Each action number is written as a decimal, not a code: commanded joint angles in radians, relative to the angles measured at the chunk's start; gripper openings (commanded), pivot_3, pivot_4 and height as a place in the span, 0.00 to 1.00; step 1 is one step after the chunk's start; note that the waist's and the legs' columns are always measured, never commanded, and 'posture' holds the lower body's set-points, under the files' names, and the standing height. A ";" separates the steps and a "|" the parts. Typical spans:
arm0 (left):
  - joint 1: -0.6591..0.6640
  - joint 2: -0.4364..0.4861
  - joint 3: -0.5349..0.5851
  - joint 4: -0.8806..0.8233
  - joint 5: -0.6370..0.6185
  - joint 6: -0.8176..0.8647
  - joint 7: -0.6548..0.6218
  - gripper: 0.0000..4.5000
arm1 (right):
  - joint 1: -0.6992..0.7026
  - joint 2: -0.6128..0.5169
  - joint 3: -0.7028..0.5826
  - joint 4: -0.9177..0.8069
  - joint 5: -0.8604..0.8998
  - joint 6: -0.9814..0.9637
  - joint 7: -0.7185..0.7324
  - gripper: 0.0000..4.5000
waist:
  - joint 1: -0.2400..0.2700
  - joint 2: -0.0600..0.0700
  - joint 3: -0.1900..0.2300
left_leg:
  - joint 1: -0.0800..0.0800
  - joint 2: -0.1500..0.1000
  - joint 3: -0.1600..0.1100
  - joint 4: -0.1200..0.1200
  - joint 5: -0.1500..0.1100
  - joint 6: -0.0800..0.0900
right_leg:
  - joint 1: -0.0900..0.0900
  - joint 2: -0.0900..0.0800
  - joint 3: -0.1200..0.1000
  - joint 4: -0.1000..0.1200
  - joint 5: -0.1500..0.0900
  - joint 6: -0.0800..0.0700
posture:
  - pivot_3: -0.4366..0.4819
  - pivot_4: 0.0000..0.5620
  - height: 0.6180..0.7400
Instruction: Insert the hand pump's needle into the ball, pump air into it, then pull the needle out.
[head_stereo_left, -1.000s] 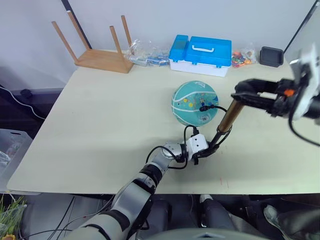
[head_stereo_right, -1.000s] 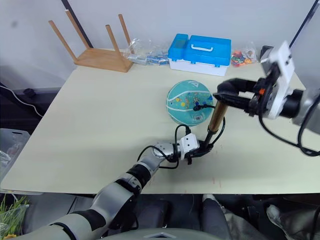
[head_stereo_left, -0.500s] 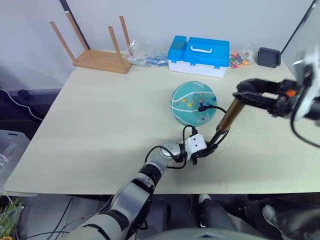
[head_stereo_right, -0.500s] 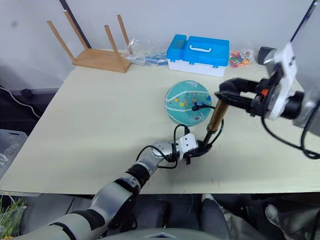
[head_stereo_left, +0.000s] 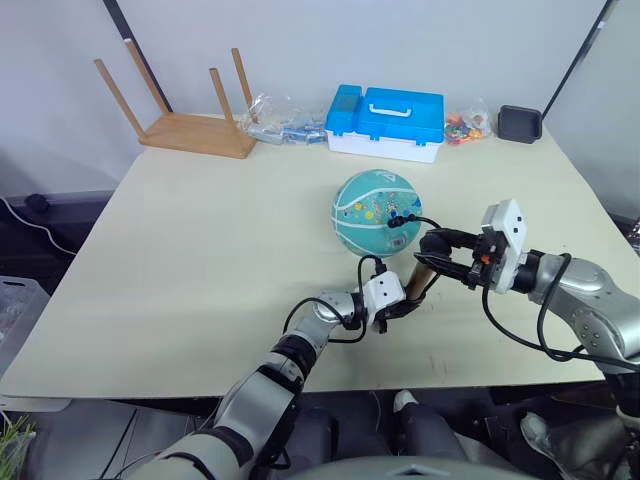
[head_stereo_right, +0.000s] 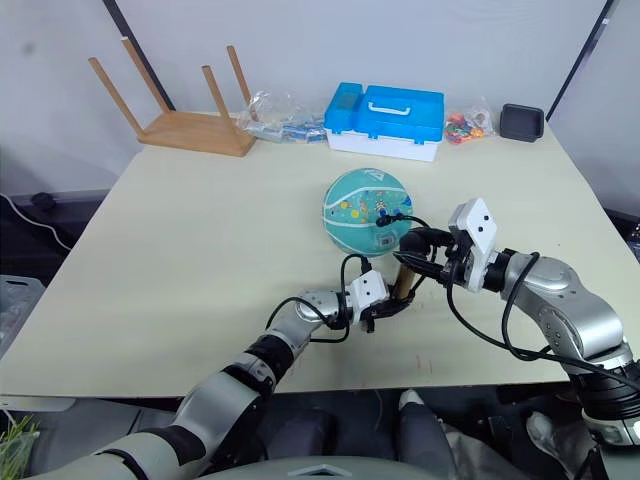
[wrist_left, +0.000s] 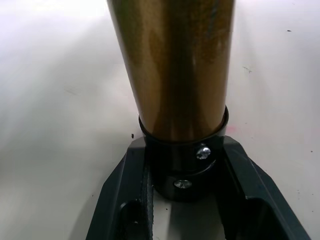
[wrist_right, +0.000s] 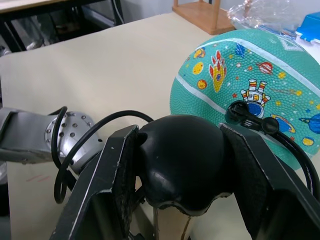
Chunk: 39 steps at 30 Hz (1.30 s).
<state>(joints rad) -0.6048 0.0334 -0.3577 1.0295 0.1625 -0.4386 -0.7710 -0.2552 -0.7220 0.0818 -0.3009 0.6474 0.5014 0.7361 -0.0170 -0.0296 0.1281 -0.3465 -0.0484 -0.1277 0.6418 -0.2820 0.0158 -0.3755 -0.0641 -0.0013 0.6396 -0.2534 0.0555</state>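
The ball (head_stereo_left: 377, 210) sits on the table (head_stereo_left: 190, 250), right of the table's middle and toward the far side. A black fitting (wrist_right: 239, 113) sits plugged into the ball's near-right side, with the thin hose (head_stereo_left: 432, 222) curving away from it; the needle itself is too small to make out.

The pump (wrist_left: 172, 65) stands just near and right of the ball, its bronze barrel rising from the tabletop. The left gripper (wrist_left: 182, 172) is clamped around the black cap at the barrel's lower end, one finger (wrist_left: 125, 200) on each side, down at the table surface. The right gripper (wrist_right: 182, 172) is closed on the rounded black handle (wrist_right: 182, 167) at the pump's top, which is pressed down close to the barrel, so little of the bronze tube shows between the two grippers.

Along the far edge lie an upturned wooden stool (head_stereo_left: 185, 125), a clear plastic bag (head_stereo_left: 280, 118), a blue toolbox (head_stereo_left: 385, 120), a bag of colourful pieces (head_stereo_left: 462, 126) and a small black box (head_stereo_left: 520, 122).
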 joint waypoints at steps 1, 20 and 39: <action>0.048 0.029 -0.032 0.074 0.054 0.052 -0.013 0.24 | -0.005 -0.054 -0.054 -0.033 -0.014 0.101 -0.028 0.46 | 0.001 0.001 0.001 | 0.000 0.000 0.000 0.000 0.000 0.000 | 0.000 0.000 0.000 0.000 0.000 0.000 | 0.48 0.27 1.00; 0.019 0.016 -0.035 0.118 0.056 0.047 -0.014 0.24 | -0.305 -0.317 -0.457 -0.148 0.580 0.532 -0.176 0.46 | 0.029 0.013 0.023 | -0.025 -0.004 -0.001 0.009 0.000 0.000 | -0.019 -0.007 -0.002 0.001 0.004 -0.003 | 0.48 0.27 1.00; 0.066 0.042 -0.035 0.073 0.050 0.038 -0.007 0.24 | 0.088 0.047 0.084 0.103 -0.090 0.060 -0.029 0.46 | -0.003 -0.002 -0.002 | 0.002 0.000 0.002 -0.001 0.000 0.000 | 0.001 0.000 0.002 0.000 0.000 0.000 | 0.48 0.27 1.00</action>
<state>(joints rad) -0.6004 0.0376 -0.3608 1.0340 0.1571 -0.4418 -0.7600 -0.2206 -0.6737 0.0708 -0.3091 0.6420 0.5068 0.7095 -0.0199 -0.0319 0.1261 -0.3444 -0.0478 -0.1259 0.6411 -0.2821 0.0158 -0.3745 -0.0637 0.0004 0.6401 -0.2537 0.0553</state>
